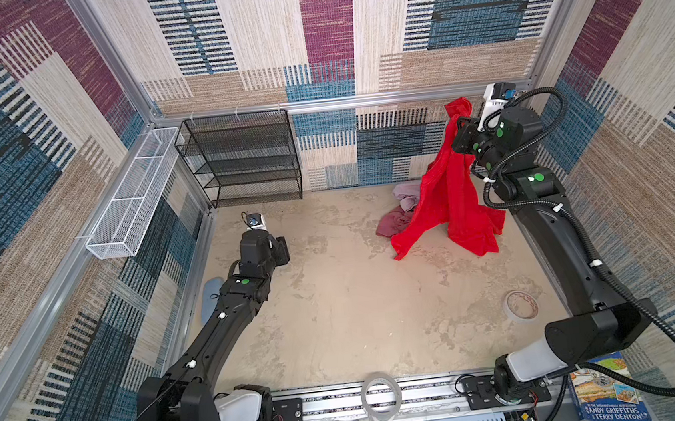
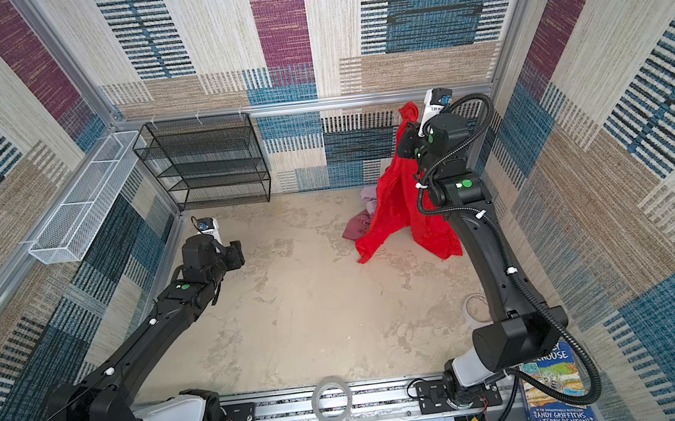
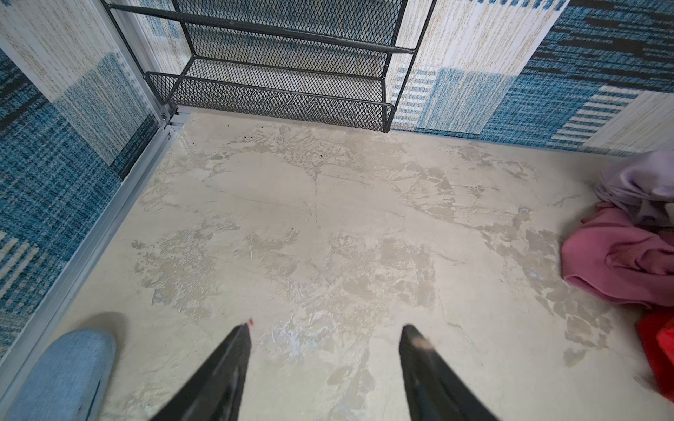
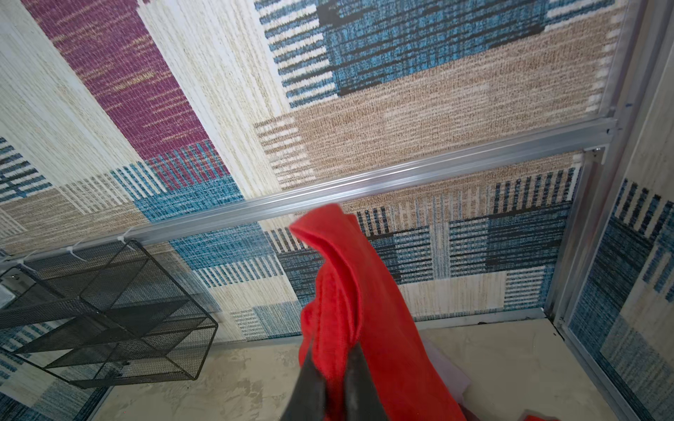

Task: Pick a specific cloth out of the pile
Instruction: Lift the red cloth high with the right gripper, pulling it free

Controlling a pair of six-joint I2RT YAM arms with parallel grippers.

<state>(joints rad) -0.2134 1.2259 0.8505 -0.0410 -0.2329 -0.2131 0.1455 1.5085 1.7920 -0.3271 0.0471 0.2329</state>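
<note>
**Red cloth raised clear of the heap**

Hanging from the clenched right gripper [image 1: 461, 125], the red cloth [image 1: 447, 197] drapes down in both top views, its lower folds trailing on the table [image 1: 335, 303] just beside the pile [image 1: 398, 210], where the lilac cloth [image 1: 406, 195] and pink cloth [image 1: 391, 223] lie. The left gripper [image 1: 283, 249] sits well apart from the pile.

In the left wrist view, the left gripper [image 3: 324, 335] is released, holding nothing; the pile [image 3: 627, 237] lies off to one side.

In the right wrist view, the right gripper [image 4: 333, 379] pinches the red cloth [image 4: 350, 291].
</note>
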